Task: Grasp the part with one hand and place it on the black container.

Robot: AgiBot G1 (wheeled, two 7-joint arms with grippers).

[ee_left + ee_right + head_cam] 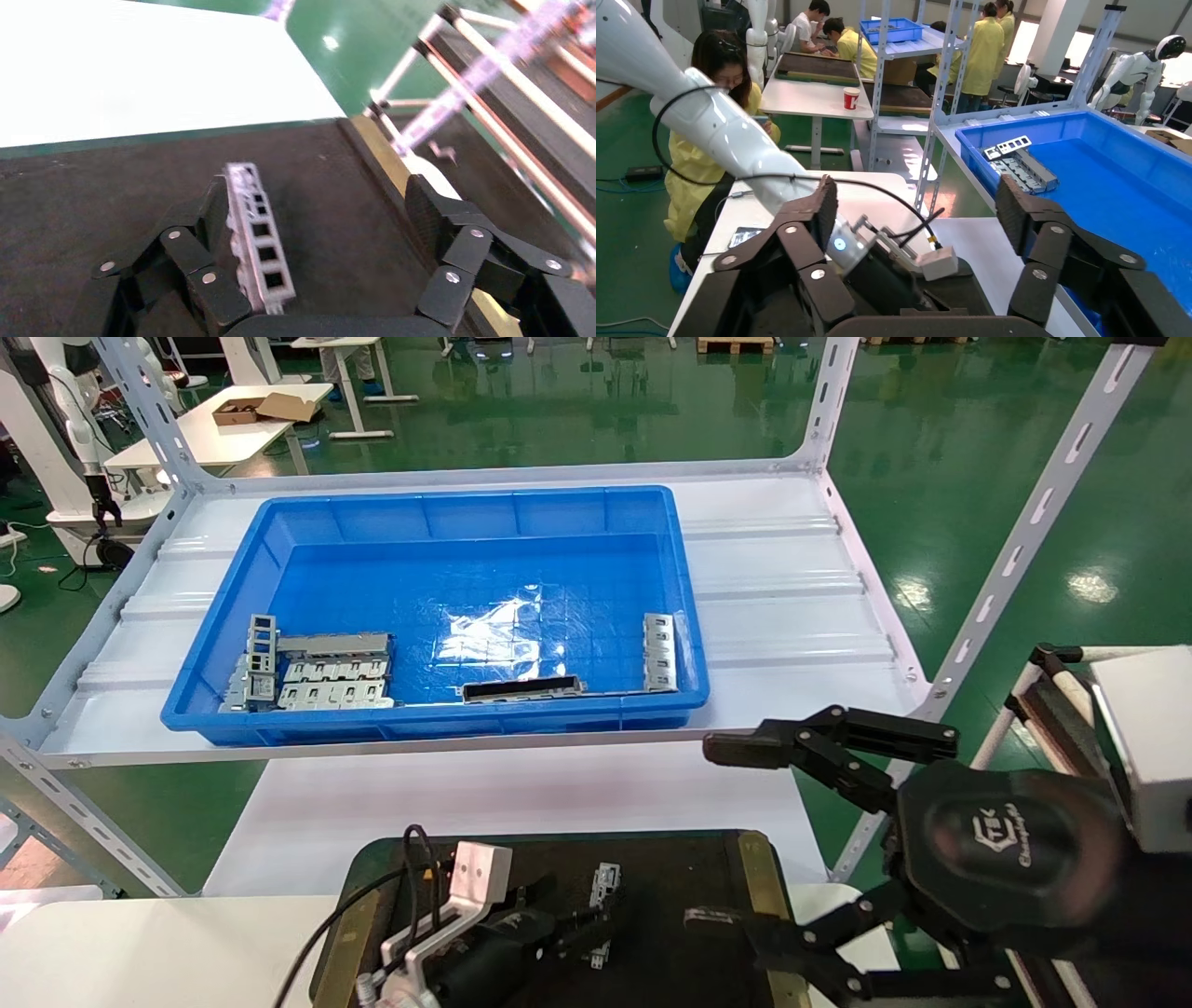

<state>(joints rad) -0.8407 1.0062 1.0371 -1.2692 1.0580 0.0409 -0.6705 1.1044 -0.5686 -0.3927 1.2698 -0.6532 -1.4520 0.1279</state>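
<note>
The part [256,235], a narrow silver strip with a row of rectangular cut-outs, lies on the black container [126,189] and leans against one finger of my left gripper [318,200]. That gripper's jaws stand wide open around the part, and the other finger is well clear of it. In the head view the part [603,889] lies on the black container [694,873] just ahead of my left gripper [568,929]. My right gripper [712,834] hangs open and empty to the right of the container; it also shows in the right wrist view [917,200].
A big blue bin [428,505] stands on the white shelf beyond. It holds wider slotted grey plates [331,674], a long strip with one dark slot [523,688] and similar narrow strips [658,652]. The container has a brass side strip [759,887].
</note>
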